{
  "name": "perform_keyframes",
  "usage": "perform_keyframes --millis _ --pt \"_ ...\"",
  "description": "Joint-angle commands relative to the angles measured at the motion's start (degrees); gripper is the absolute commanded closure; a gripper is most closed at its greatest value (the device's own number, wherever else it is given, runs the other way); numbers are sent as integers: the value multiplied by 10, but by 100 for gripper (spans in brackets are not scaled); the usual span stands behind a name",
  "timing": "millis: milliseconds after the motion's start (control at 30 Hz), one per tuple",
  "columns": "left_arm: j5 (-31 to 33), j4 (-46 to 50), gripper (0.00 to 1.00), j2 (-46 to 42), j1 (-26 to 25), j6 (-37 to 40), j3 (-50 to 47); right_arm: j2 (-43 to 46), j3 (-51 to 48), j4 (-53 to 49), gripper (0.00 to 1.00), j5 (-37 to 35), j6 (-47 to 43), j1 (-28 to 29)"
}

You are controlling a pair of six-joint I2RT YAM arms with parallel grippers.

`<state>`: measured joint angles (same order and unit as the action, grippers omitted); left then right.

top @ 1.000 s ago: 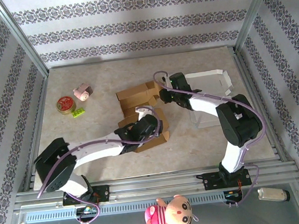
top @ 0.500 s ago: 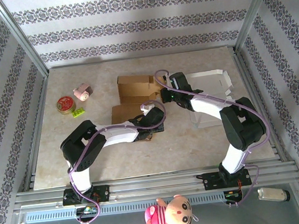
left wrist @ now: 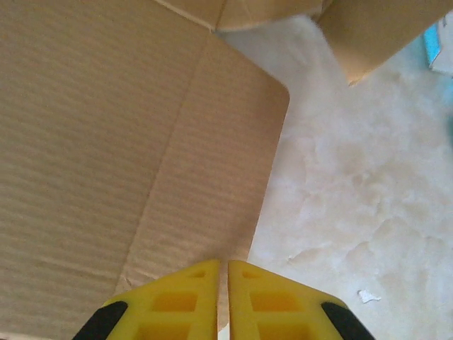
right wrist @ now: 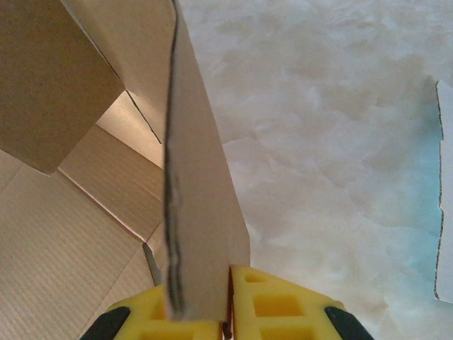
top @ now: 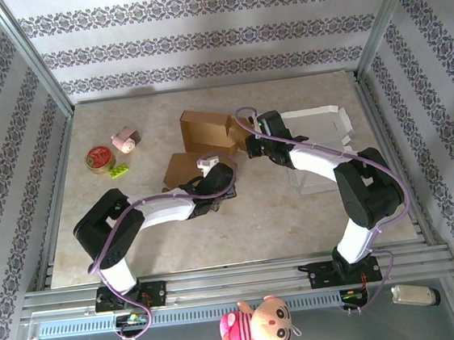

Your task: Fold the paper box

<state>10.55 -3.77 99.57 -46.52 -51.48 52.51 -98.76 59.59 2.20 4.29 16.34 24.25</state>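
Pinching the brown corrugated cardboard box [top: 206, 126], the right hand [right wrist: 228, 273] holds its three-o'clock flap, the left hand [left wrist: 223, 268] is empty above its six-o'clock flap.

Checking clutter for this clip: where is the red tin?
In the top view the red tin lies on the left side, beside the pink toy and the green brick.
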Motion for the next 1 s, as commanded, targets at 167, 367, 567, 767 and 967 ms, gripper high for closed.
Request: perform_keyframes --millis 167,367,567,767,967 --pt "-31 23 94 33 30 -11 38 10 8 -5 89 -2 3 4" --pt "-30 41 96 64 34 -33 38 6 21 -30 87 8 27 0" --pt "-50 13 100 96 38 -46 33 5 35 -55 85 30 48 -1" --pt "-60 2 100 108 38 -37 50 0 69 -110 85 44 125 1" --pt "-70 -9 100 115 39 -37 56 6 65 -113 85 41 210 5"
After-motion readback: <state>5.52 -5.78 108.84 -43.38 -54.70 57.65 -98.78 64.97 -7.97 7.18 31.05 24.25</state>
